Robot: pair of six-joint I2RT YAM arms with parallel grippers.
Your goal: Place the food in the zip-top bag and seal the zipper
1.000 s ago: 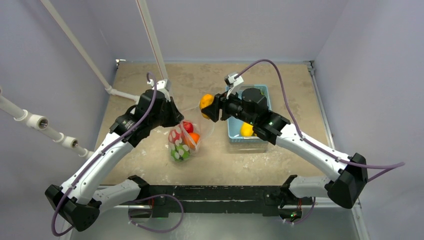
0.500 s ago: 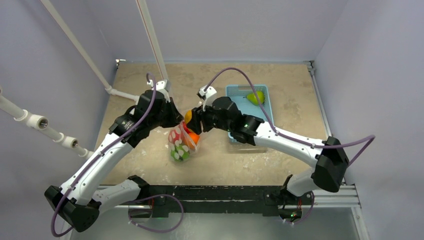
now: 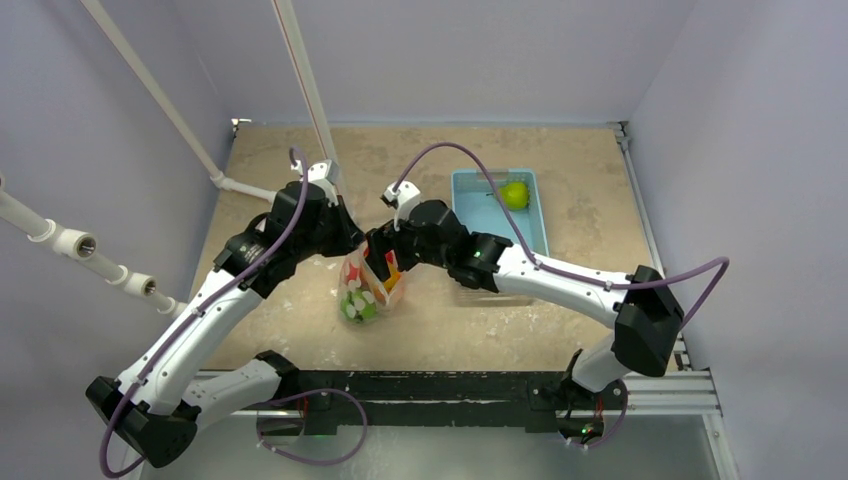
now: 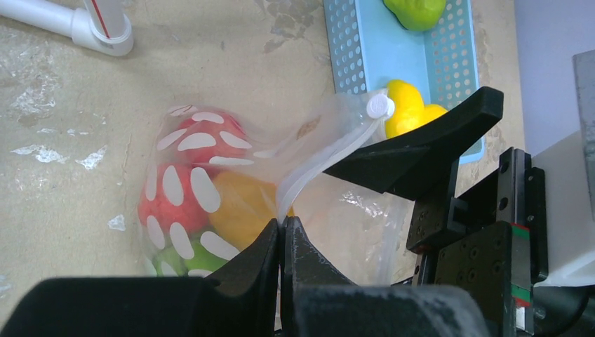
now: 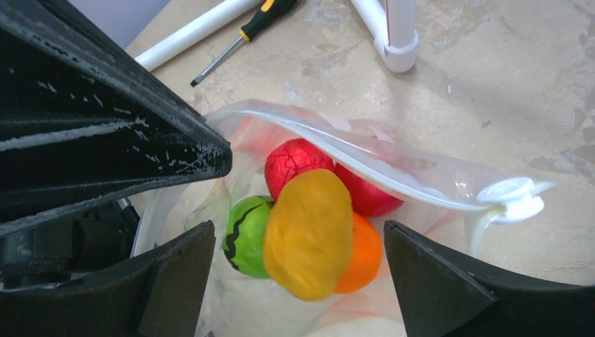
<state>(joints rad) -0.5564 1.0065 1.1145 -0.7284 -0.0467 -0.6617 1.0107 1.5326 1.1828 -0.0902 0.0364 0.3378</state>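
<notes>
The zip-top bag (image 3: 364, 292), clear with white dots, stands on the table with its mouth held up. My left gripper (image 4: 282, 223) is shut on the zipper (image 4: 319, 163) strip at the bag's mouth edge; the white slider (image 4: 379, 107) sits at the strip's far end. My right gripper (image 5: 298, 235) hangs open just over the mouth, its fingers (image 5: 175, 274) wide apart. A yellow-orange fruit (image 5: 309, 232) sits loose between them, touching neither, on top of green (image 5: 245, 235), red (image 5: 298, 161) and orange (image 5: 365, 256) food inside the bag.
A light-blue basket (image 3: 470, 190) stands right of the bag with a green pear-like fruit (image 3: 514, 194) in it and a yellow fruit (image 4: 403, 105) at its near end. A screwdriver (image 5: 245, 31) and white pipe stand (image 5: 393, 35) lie beyond the bag.
My right gripper carried the yellow-orange fruit left from beside the basket to the bag's mouth and opened, letting it go. The left gripper kept its hold on the bag.
</notes>
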